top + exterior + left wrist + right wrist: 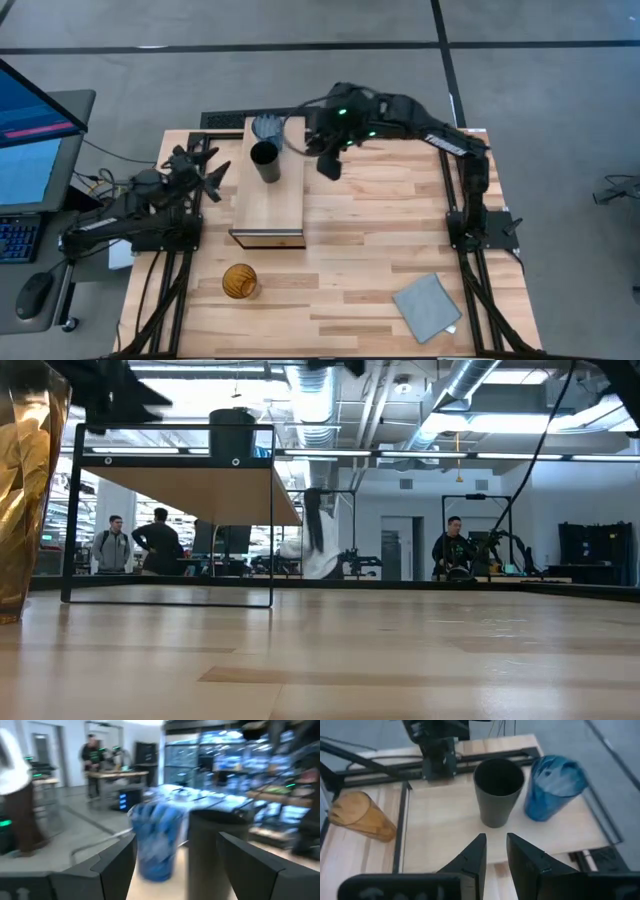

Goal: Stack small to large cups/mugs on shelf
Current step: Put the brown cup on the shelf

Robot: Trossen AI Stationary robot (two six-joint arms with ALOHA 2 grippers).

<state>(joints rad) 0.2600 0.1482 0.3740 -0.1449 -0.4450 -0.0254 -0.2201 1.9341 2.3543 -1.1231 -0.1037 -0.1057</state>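
The shelf (pixel 270 205) stands on the table's left half. The black cup (pixel 265 160) stands upright on its top, and the translucent blue cup (pixel 268 127) stands just behind it at the far end; both also show in the right wrist view (pixel 498 790) (pixel 554 785). The amber cup (pixel 239 281) stands on the table near the shelf's near end. My right gripper (pixel 328 165) hovers to the right of the black cup, fingers a little apart (pixel 496 837), empty. My left gripper (pixel 212 180) is left of the shelf, open wide (pixel 177 840), empty, facing both cups.
A grey-blue folded cloth (pixel 428 305) lies at the table's near right. A monitor and keyboard (pixel 30 150) stand off the table to the left. People stand in the room beyond the table in the low view (pixel 455 545).
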